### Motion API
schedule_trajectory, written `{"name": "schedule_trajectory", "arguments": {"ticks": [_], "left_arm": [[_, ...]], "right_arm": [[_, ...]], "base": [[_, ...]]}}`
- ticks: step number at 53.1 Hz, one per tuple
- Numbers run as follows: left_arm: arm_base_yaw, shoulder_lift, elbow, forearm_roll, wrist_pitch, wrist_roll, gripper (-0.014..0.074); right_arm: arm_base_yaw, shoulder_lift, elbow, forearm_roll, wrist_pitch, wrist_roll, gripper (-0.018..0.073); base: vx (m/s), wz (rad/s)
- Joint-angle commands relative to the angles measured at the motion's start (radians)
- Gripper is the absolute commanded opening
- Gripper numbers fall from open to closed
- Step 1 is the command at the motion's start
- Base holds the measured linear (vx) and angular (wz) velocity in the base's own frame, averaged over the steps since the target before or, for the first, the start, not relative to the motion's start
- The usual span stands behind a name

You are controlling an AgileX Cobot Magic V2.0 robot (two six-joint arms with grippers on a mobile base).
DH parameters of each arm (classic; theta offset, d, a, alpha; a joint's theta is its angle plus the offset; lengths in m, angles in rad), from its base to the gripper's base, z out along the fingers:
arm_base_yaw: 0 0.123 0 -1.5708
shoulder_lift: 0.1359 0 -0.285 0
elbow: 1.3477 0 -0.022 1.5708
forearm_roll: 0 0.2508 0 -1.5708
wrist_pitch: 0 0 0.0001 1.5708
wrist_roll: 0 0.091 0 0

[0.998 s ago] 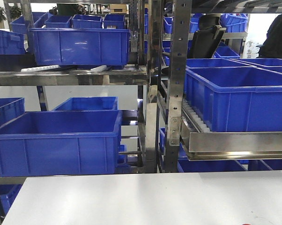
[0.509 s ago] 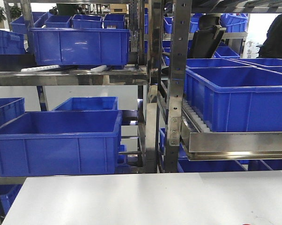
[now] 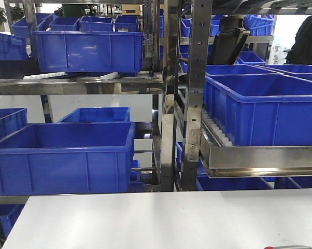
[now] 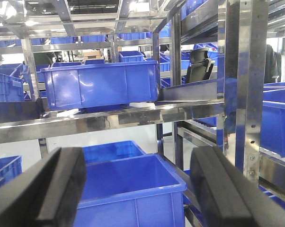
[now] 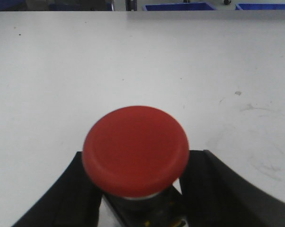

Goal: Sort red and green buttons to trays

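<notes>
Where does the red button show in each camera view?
Front: not clearly; only a red sliver at the bottom edge, right of centre.
Left wrist: not in it.
Right wrist: red button, lower centre, held in the right gripper.
Shared: blue crates.

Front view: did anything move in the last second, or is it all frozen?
Almost nothing. Along the bottom edge a thin grey sliver has come into view beside a red speck; too little shows to say what it is. The crates, racks and table stayed put.
</notes>
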State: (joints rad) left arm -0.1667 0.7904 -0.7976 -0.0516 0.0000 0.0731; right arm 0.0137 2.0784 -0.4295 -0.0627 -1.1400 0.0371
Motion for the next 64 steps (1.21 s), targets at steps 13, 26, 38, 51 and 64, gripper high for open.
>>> {"name": "schedule_trajectory", "arguments": {"ticks": [13,26,38,51,64], "left_arm": [[0.001,0.008,-0.033,-0.005,-0.032,-0.010,0.0586],[-0.003,0.087,0.102,-0.031,0.142,-0.015,0.0586],[-0.037,0.241,0.413,-0.207,-0.100,-0.013,0.0586],[-0.061,0.528,0.548,-0.149,-0.494,-0.018,0.0586],[-0.061,0.771,0.470,-0.046,-0.651,-0.099,0.0586]], "right_arm": [[-0.004,-0.273,-0.011,-0.197,-0.199,0.026,-0.0013],[-0.004,-0.580,-0.011,-0.192,-0.080,0.114,-0.0011],[-0.004,-0.709,-0.011,-0.192,0.090,0.114,-0.0010],[-0.004,-0.711,-0.011,-0.192,0.138,0.114,-0.0010],[-0.004,-0.711,-0.011,-0.188,0.139,0.111,-0.0010]], "base": [[0.00,0.00],[0.00,0.00],[0.00,0.00],[0.00,0.00],[0.00,0.00]]}}
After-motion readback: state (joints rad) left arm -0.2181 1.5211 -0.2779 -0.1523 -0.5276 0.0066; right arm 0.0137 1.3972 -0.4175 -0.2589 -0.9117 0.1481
